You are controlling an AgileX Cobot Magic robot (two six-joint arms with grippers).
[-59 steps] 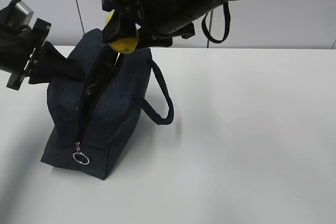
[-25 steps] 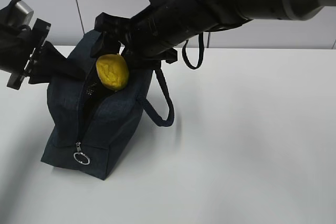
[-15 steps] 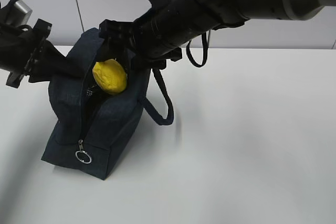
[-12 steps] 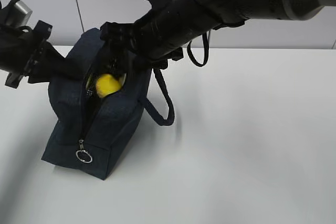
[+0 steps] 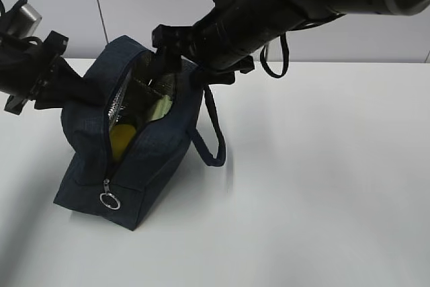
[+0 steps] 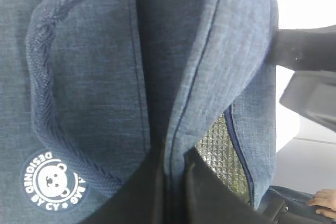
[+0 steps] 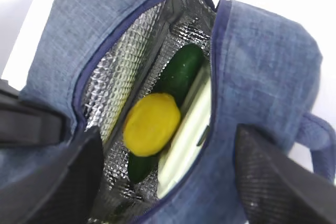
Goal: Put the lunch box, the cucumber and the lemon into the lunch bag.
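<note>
Lunch bag (image 5: pixel 134 159) stands unzipped at 9 o'clock on the table (image 5: pixel 322 186); lemon (image 7: pixel 151 124), cucumber (image 7: pixel 178 74) and lunch box (image 7: pixel 189 129) all sit inside. Left gripper (image 5: pixel 64 82) is clamped on the soft fabric edge, right gripper (image 7: pixel 168 161) hangs over the mouth, jaws apart, empty. Loaded bag looks floppy, bottom-heavy; you'd best lift by the padded handle (image 5: pixel 213 126)

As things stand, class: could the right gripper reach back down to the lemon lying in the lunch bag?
Probably yes. The right gripper hangs open directly above the unzipped lunch bag, and the lemon lies uppermost on the cucumber, uncovered. The left gripper pinches the bag's edge, keeping the mouth spread.
</note>
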